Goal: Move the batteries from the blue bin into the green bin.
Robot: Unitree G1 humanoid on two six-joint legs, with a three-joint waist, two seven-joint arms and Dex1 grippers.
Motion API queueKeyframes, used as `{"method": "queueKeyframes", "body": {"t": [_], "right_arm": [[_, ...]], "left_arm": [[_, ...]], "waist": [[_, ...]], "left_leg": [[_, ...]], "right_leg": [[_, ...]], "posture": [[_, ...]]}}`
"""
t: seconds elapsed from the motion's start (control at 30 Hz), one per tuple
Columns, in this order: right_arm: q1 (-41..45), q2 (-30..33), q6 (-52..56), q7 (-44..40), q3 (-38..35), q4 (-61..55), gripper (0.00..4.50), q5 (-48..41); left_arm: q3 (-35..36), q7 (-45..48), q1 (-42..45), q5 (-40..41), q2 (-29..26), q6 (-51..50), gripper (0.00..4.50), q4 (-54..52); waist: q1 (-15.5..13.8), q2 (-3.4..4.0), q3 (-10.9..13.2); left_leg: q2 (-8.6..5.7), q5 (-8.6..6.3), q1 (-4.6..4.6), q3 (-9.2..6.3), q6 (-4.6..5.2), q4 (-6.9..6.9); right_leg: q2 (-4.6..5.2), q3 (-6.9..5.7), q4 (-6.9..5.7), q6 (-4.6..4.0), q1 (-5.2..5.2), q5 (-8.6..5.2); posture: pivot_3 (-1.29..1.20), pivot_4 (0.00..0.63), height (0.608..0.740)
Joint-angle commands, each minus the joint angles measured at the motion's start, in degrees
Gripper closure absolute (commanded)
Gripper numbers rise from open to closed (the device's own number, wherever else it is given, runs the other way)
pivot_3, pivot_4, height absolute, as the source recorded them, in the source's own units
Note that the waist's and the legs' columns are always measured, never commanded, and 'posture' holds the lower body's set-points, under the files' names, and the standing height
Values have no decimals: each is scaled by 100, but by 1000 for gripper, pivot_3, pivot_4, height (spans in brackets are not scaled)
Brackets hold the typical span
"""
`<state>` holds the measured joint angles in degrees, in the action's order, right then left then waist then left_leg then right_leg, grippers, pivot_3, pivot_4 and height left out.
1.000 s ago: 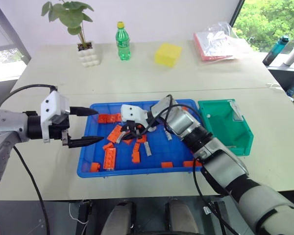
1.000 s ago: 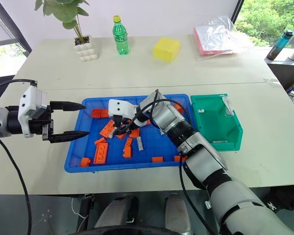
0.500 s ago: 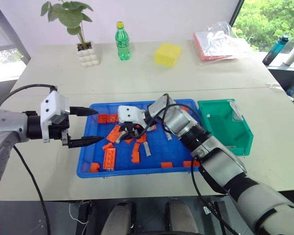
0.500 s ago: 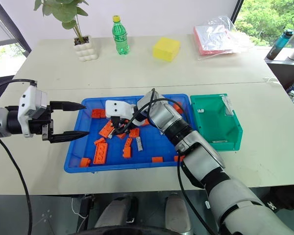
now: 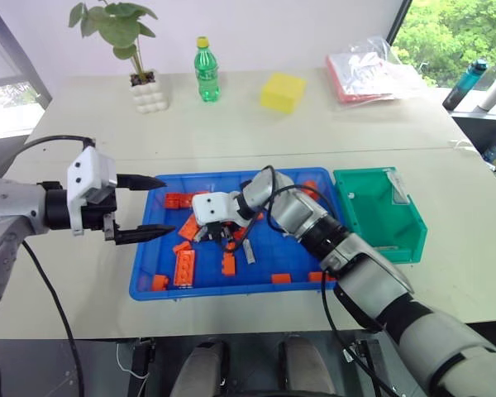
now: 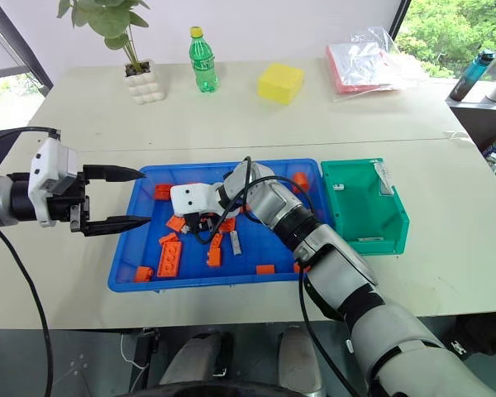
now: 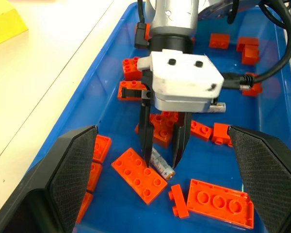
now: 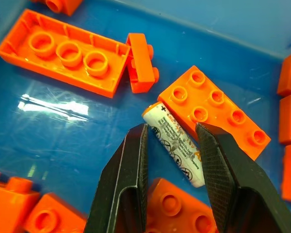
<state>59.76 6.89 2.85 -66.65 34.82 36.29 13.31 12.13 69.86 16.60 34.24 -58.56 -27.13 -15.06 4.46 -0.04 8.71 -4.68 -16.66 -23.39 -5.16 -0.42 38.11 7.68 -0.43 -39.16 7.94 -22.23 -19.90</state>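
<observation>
Black right gripper (image 8: 169, 141) fingers straddle battery (image 8: 174, 143), bricks (image 8: 213, 110) crowding.

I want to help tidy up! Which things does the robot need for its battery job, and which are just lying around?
For the job:
- batteries
- blue bin
- green bin
- right gripper, fingers either side of one battery

Just lying about:
- orange bricks
- potted plant
- green bottle
- yellow block
- plastic bag

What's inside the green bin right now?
The green bin shows a battery on the floor along its near wall, and a white label on its right wall.
</observation>
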Motion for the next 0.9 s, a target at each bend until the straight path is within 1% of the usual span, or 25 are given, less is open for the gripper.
{"method": "queueKeyframes", "body": {"t": [0.03,0.27,0.33,0.4,0.43,0.63,0.73,0.83,0.9], "right_arm": [[130,-81,-214,46,54,216,2917,164],[29,-23,-233,-298,27,183,2917,117],[-20,-11,-181,-413,13,110,3496,81],[-52,-35,-74,-459,-38,54,4272,42],[-62,-48,-18,-451,-67,32,4407,33],[-132,-3,505,-394,-379,-315,4406,-195],[-207,81,1041,-323,-688,-797,4406,-431],[-321,299,1827,-204,-1169,-1567,4406,-735],[-524,695,2671,-70,-1820,-2516,4406,-1083]], "left_arm": [[61,1,121,-12,-47,41,0,-43],[49,4,141,-39,-36,83,0,14],[44,5,146,-43,-32,85,0,23],[31,21,157,-53,-27,102,0,48],[26,27,163,-57,-24,108,0,57],[-22,62,215,-100,12,151,0,128],[-47,81,226,-100,42,151,0,144],[-60,69,205,-73,85,120,0,111],[-32,19,179,46,154,3,0,45]], "waist": [[6,0,0],[25,0,0],[27,0,0],[31,0,0],[35,0,0],[33,0,0],[21,0,0],[7,0,0],[-24,0,0]], "left_leg": [[0,0,0,-1,0,0],[0,0,0,-3,0,0],[0,0,0,-3,0,0],[0,0,0,-5,-1,0],[0,0,0,-4,-1,0],[0,0,0,-5,-1,0],[-1,0,-1,-6,-1,0],[-1,0,-4,-6,-1,1],[-1,0,-4,-5,-1,1]], "right_leg": [[0,0,0,0,0,0],[-1,0,-1,0,1,0],[-1,0,-1,0,2,0],[-2,0,-1,0,2,0],[-2,0,-2,0,2,0],[-2,0,-2,0,3,0],[-1,0,-2,0,3,0],[0,0,-2,0,3,0],[1,0,-3,0,3,0]], "posture": [[0,150,728],[0,150,728],[0,150,728],[0,150,728],[0,150,728],[0,150,728],[0,150,728],[0,150,728],[0,150,728]]}}
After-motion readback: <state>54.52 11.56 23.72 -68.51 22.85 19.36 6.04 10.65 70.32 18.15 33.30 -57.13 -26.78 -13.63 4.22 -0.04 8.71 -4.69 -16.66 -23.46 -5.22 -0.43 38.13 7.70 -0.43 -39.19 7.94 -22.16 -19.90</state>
